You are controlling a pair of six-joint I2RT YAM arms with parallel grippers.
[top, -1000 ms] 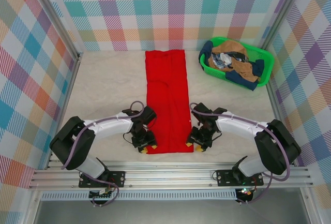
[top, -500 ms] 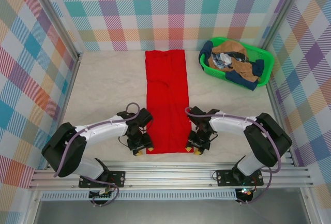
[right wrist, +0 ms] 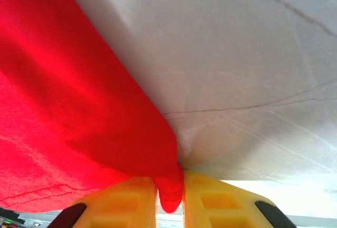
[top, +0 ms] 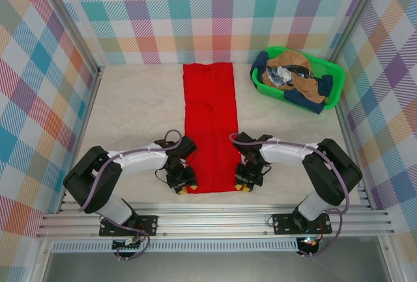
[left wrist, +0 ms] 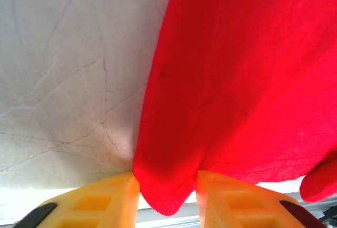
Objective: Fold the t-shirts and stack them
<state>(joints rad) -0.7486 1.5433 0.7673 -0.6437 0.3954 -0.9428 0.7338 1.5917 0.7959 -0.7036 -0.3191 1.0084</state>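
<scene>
The red shirt [top: 210,126] lies on the counter [top: 130,112] as a long narrow strip. It runs down the middle from near the far edge to near the near edge, flat except for a few light creases.

The left end effector [top: 183,187] is at the strip's near left corner. In the left wrist view, a bunched fold of red cloth fills the gap of the end effector [left wrist: 167,194] and touches both yellow fingers [left wrist: 102,201], and it is still closing on the shirt, with a moderate gap.

The right end effector [top: 243,184] is at the near right corner. In the right wrist view, its fingers [right wrist: 218,199] stand almost together at the end effector [right wrist: 169,196], with a thin tongue of the red hem pinched between them.

Both arms reach inward from their bases at the near edge, one on each side of the strip.

A green basket [top: 333,73] sits in the far right corner of the counter, well apart from the red shirt. It holds a heap of other shirts: a tan one [top: 293,60] on top, a white-patterned one [top: 281,75] and a navy one [top: 306,98] spilling over the rim.
</scene>
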